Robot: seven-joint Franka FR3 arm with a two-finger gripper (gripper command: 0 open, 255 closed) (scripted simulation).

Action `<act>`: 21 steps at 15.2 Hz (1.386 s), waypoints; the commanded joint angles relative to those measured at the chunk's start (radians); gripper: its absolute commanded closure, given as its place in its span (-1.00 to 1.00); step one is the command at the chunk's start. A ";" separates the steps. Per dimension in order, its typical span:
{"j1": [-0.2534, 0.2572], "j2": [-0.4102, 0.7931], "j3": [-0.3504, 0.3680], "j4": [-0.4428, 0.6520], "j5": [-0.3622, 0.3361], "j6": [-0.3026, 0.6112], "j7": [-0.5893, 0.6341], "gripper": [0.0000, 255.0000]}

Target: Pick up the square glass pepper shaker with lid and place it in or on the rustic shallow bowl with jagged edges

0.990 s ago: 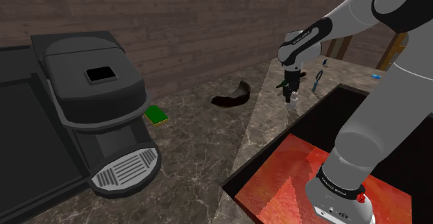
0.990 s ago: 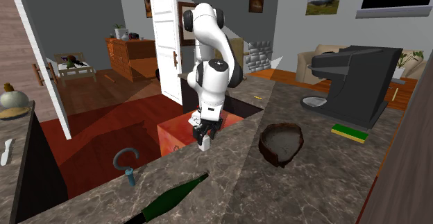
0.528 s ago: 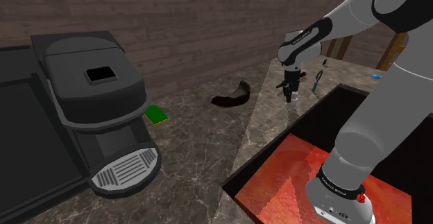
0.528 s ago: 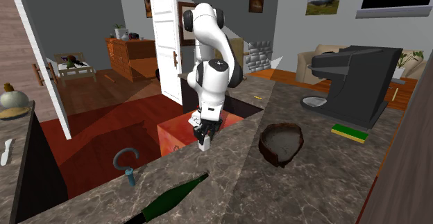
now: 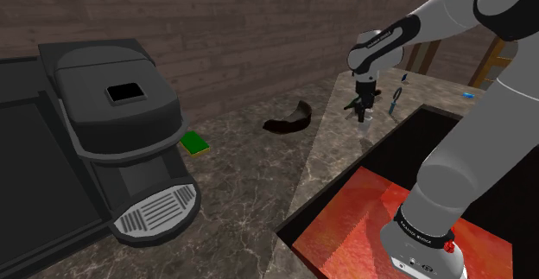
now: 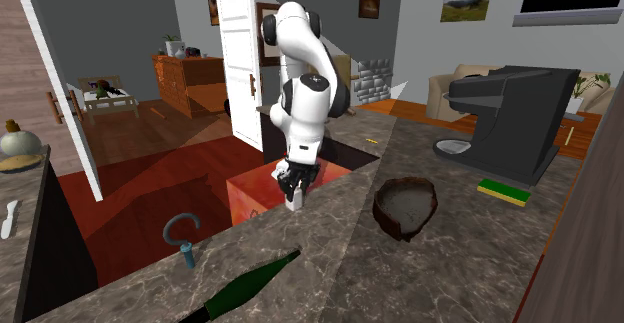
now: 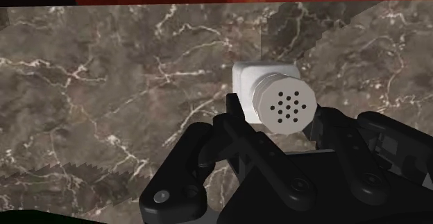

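My gripper (image 7: 277,113) was pinching the pepper shaker (image 7: 276,91), one black finger on each flat side of its white square body. The round perforated lid faced straight up at the wrist camera. The side grip made sense: flat faces give the pads something to bear on, and the lid stayed clear and upright so nothing tips out. In the second exterior view the gripper (image 6: 291,189) hung straight down from the arm with the shaker (image 6: 293,204) at its tips. This was close to the marble counter's (image 6: 440,271) edge, beside the red-floored drop. I couldn't tell whether the base was clear of the stone or just touching it. The bowl (image 6: 405,209), dark with a ragged rim, sat open and empty on the same counter, well apart from the shaker toward the coffee machine (image 6: 505,106). In the shoulder view the bowl (image 5: 289,117) lay to the picture's left of the gripper (image 5: 365,113), with bare counter between them. My judgement is that the grasp was done and lift and carry came next. That needed enough height to clear the jagged rim, then a low release, since the bowl is shallow. The risk was the shaker slipping between the fingers or toppling on the bowl's uneven floor.
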 commanded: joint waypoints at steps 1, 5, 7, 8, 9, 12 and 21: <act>0.000 -0.020 0.004 0.010 -0.006 -0.029 0.004 1.00; 0.000 -0.051 0.011 0.039 -0.012 -0.087 0.006 1.00; 0.001 -0.065 0.015 0.054 -0.015 -0.116 0.007 1.00; 0.001 -0.071 0.017 0.062 -0.016 -0.130 0.007 1.00; 0.001 -0.078 0.019 0.071 -0.017 -0.145 0.007 1.00; 0.001 -0.095 0.025 0.097 -0.019 -0.187 0.007 1.00; 0.004 -0.132 0.042 0.186 -0.020 -0.312 0.002 1.00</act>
